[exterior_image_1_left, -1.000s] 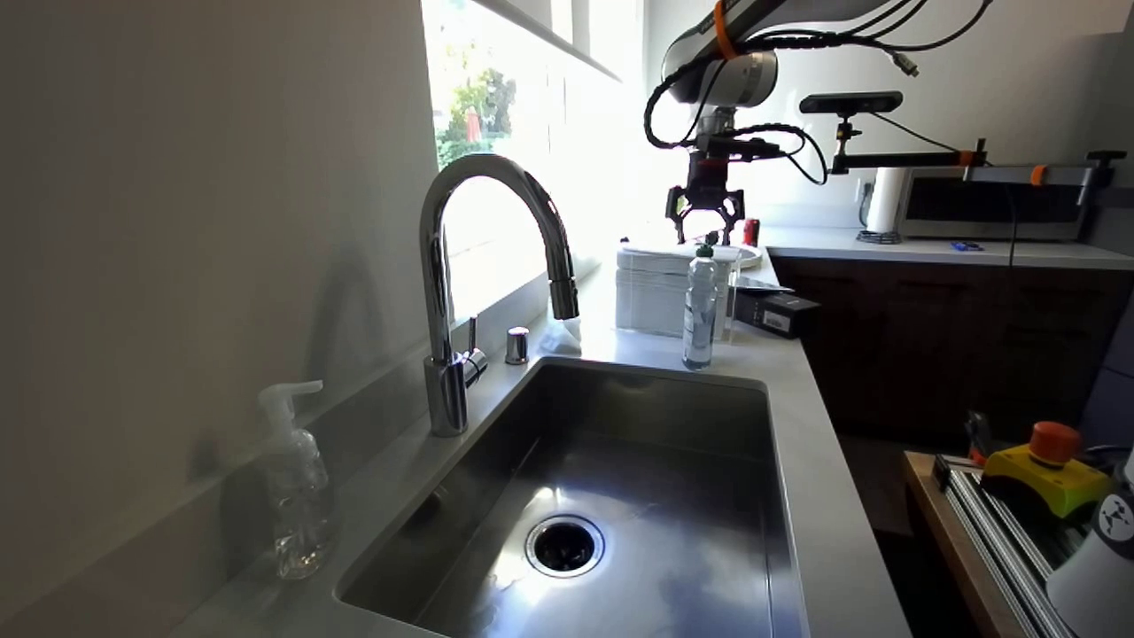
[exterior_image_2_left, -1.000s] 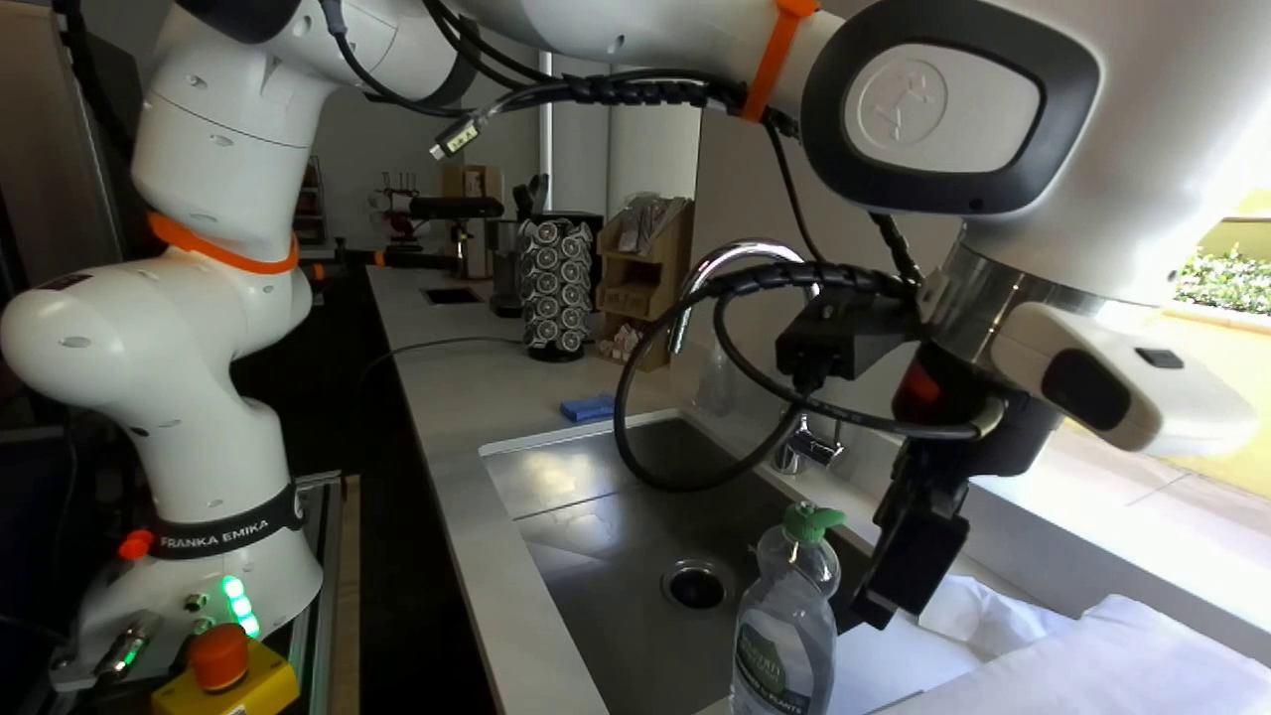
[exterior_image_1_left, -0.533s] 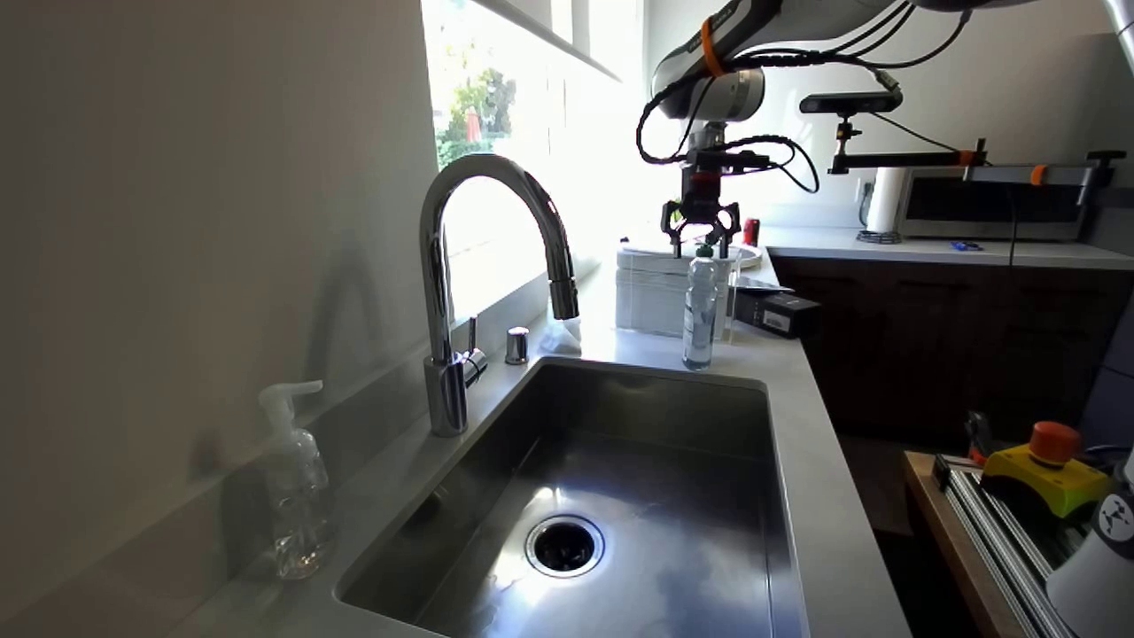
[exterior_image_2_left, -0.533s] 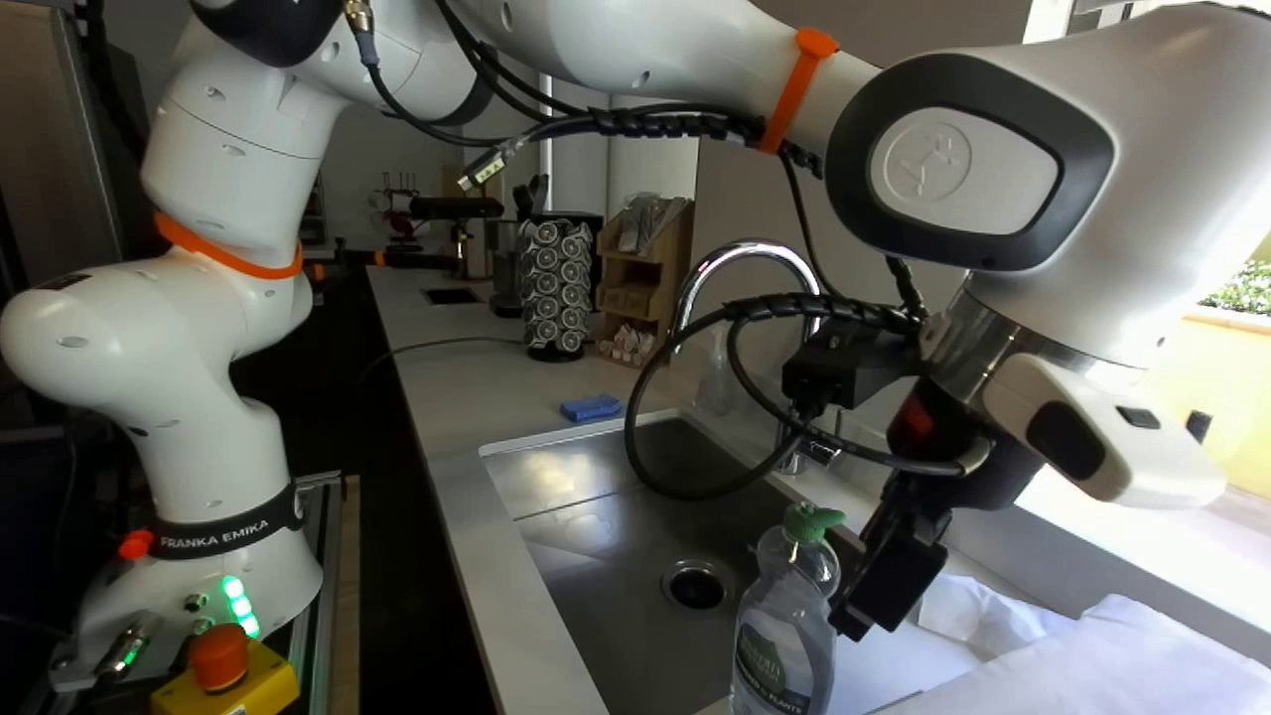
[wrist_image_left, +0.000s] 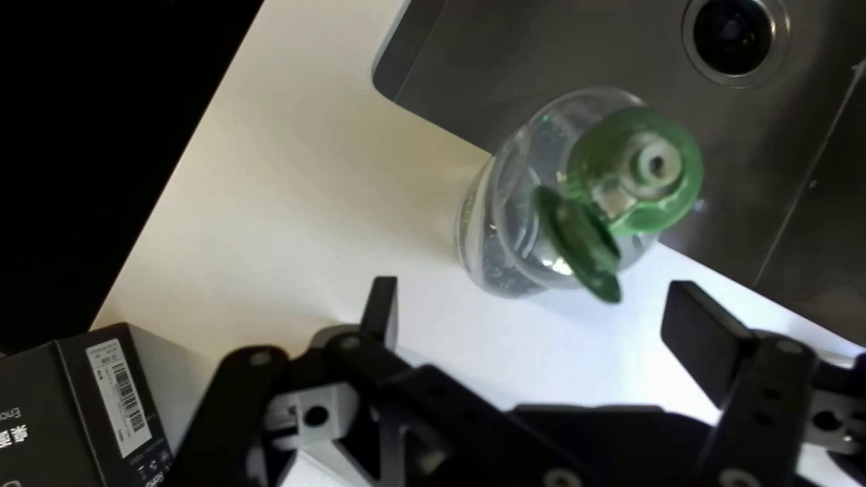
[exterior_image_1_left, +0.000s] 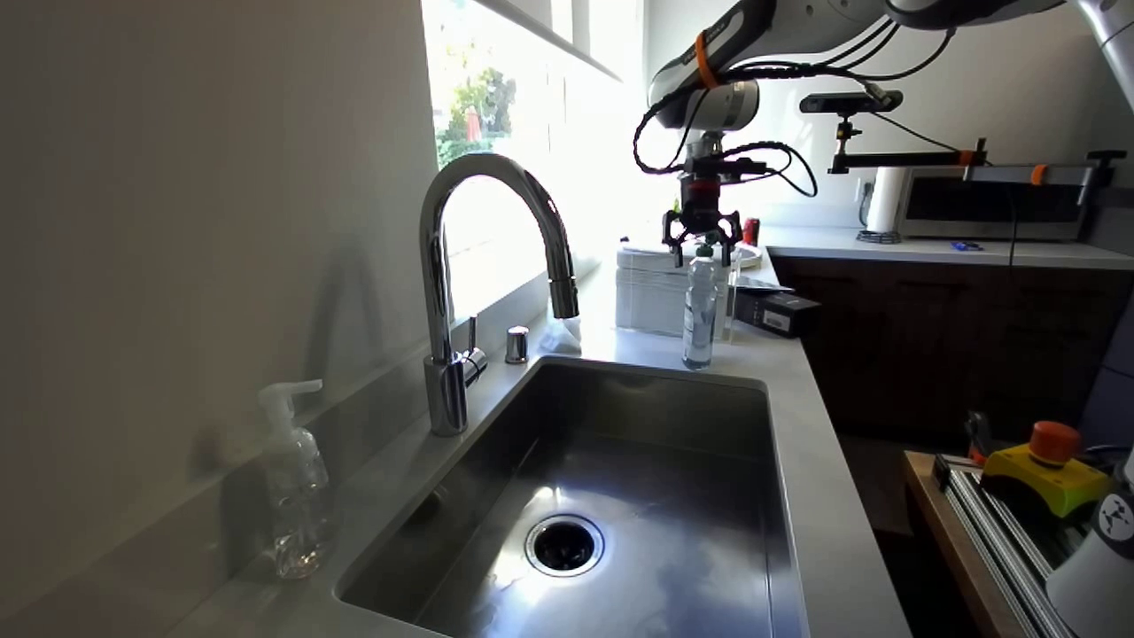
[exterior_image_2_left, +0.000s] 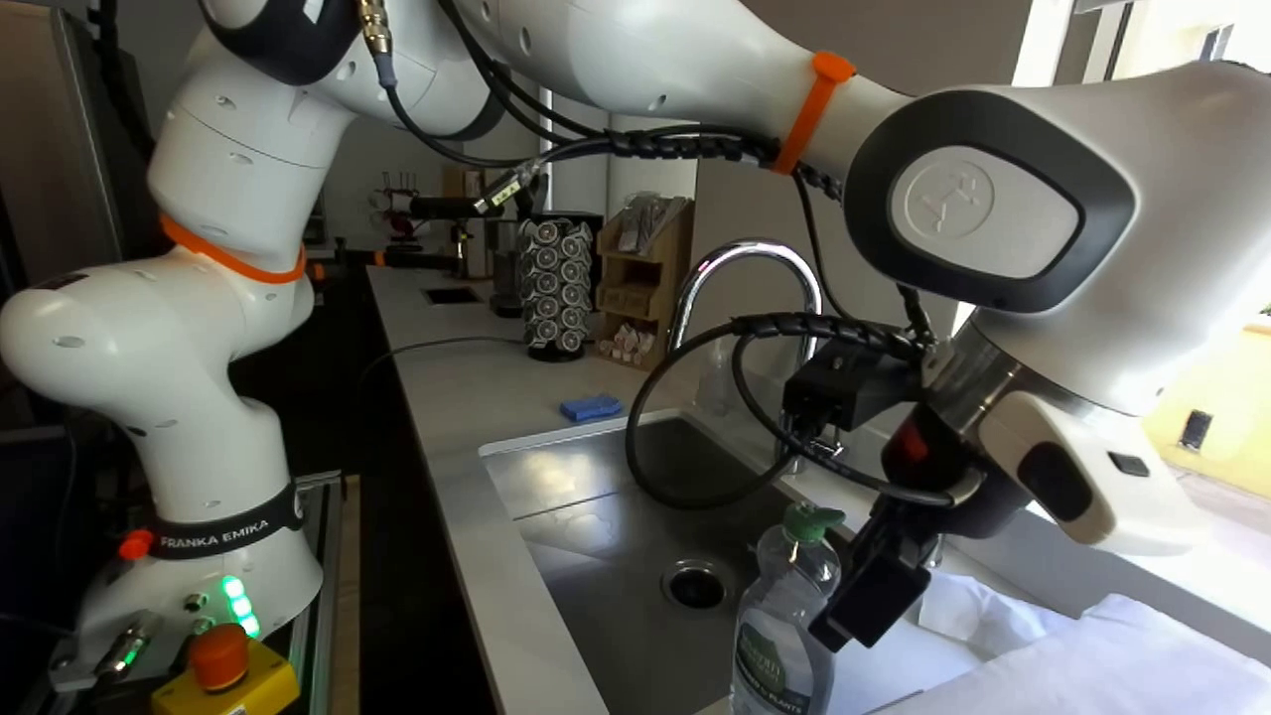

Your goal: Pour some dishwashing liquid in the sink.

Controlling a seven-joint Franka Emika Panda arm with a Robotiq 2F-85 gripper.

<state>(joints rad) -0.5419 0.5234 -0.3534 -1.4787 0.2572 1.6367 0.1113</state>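
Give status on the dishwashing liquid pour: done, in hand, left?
Done: the green flip cap on the dishwashing liquid bottle is open, nozzle exposed in the wrist view.
In hand: the grasp, probably; the jaws stand open close to the bottle, not gripping it.
Left: grip, lift, then tilt over the sink; the bottle stands upright on the counter beside it.

a kitchen, though whether in a home or an office i cannot tell: a sink (exterior_image_1_left: 647,496) with a faucet (exterior_image_1_left: 434,283) is let into the counter (exterior_image_1_left: 819,496), a pod rack (exterior_image_2_left: 555,288) stands on it, and a microwave (exterior_image_1_left: 983,208) sits farther back above dark cabinets (exterior_image_1_left: 930,328).
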